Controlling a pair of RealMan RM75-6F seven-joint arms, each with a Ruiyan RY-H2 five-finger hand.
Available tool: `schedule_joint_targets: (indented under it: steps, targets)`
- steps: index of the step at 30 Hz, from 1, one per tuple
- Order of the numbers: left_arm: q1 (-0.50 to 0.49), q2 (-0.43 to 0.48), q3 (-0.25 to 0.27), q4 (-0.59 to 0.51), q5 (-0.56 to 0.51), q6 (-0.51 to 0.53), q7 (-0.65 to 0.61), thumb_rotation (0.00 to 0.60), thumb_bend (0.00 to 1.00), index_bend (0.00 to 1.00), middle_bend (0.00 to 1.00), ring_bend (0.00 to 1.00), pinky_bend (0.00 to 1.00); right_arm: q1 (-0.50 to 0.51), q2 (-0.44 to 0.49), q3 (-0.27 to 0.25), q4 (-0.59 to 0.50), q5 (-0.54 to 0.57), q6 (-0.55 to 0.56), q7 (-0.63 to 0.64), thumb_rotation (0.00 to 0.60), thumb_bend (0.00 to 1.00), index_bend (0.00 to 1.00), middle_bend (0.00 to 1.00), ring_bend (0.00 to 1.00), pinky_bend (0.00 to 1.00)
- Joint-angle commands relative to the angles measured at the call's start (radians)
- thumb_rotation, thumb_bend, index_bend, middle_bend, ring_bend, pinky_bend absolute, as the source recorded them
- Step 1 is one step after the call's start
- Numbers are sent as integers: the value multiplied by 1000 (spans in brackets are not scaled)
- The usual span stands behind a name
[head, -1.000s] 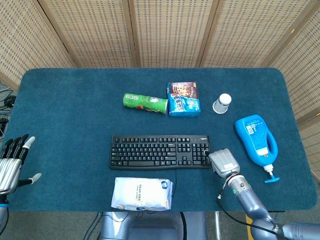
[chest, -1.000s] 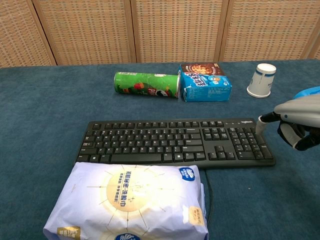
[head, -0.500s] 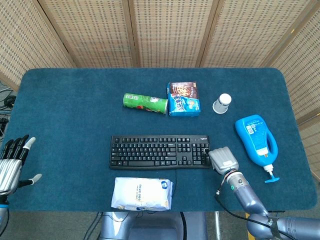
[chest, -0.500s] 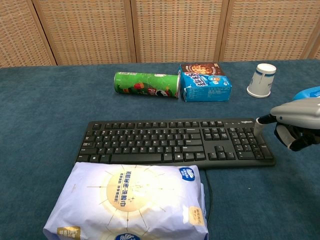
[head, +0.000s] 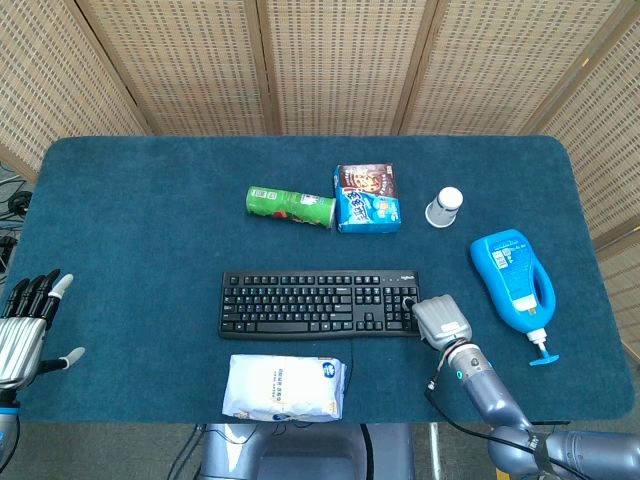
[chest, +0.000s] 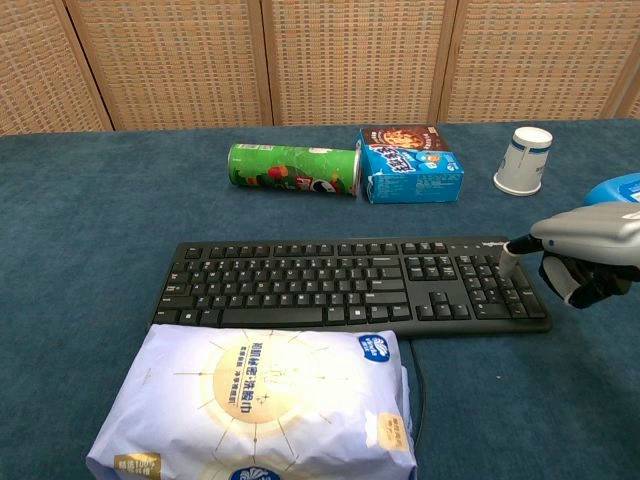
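1. Right hand (head: 441, 321) has one fingertip (chest: 508, 250) stretched out onto the right end of the keyboard (head: 318, 303), its other fingers curled under, gripping nothing; the keyboard stretches away to its left.
2. Compared with a second ago, that hand has crept left, further over the keys.
3. Black and full-sized, the keyboard lies flat on the blue surface (head: 140, 230).
4. Left hand (head: 27, 327) hangs spread and empty, far off.
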Motion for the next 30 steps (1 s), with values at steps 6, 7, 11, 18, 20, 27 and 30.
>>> schedule_joint_targets:
  steps: [6, 7, 11, 18, 20, 27, 30]
  targets:
    - [-2, 0, 2, -1, 2, -4, 1, 600, 0, 0, 0, 0, 0, 6, -13, -5, 17, 4, 2, 11, 600, 981, 242, 675, 584, 424]
    - [-2, -1, 3, 0, 1, -4, 1, 600, 0, 0, 0, 0, 0, 7, -14, -6, 20, 4, 2, 13, 600, 981, 242, 675, 584, 424]
    - [-4, -1, 4, -1, 3, -8, 3, 600, 0, 0, 0, 0, 0, 8, -19, -7, 27, 4, -2, 23, 600, 981, 242, 676, 584, 424]
    - [-10, 1, -1, -4, -1, -14, 5, 600, 0, 0, 0, 0, 0, 12, -33, -18, 43, 12, -9, 29, 600, 981, 242, 675, 584, 424]
    - [-13, 3, -2, -6, -4, -17, 5, 600, 0, 0, 0, 0, 0, 12, -37, -20, 47, 14, -10, 31, 600, 981, 242, 676, 584, 424]
    - [-10, 0, 3, -2, -2, -16, 2, 600, 0, 0, 0, 0, 0, 14, -52, -28, 62, 18, -11, 37, 600, 981, 242, 675, 584, 424]
    - [-8, -4, 6, 2, 3, -13, 1, 600, 0, 0, 0, 0, 0, 15, -52, -28, 61, 17, -7, 36, 600, 981, 242, 675, 584, 424]
